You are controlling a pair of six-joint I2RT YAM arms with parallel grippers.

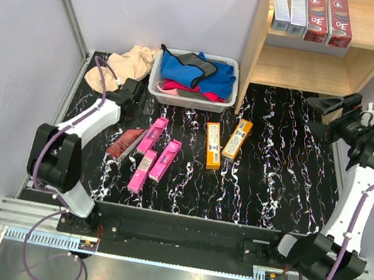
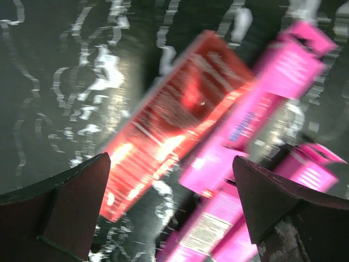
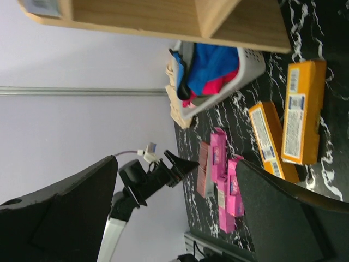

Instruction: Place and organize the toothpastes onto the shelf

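Dark red cardboard toothpaste box [image 1: 125,143]: flat on table [image 1: 275,169], long axis diagonal, far end angled toward white plastic basket [image 1: 192,101]. Left claw [image 1: 137,97], right claw [image 1: 319,107]: both open.

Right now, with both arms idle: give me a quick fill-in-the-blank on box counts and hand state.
1. The upper tier of the shelf holds ___ toothpaste boxes.
2. On the table lie two orange boxes, one dark red box and ___ pink boxes.
3. The left hand and the right hand both stand ___, holding nothing.

Missing words: four; three; open.
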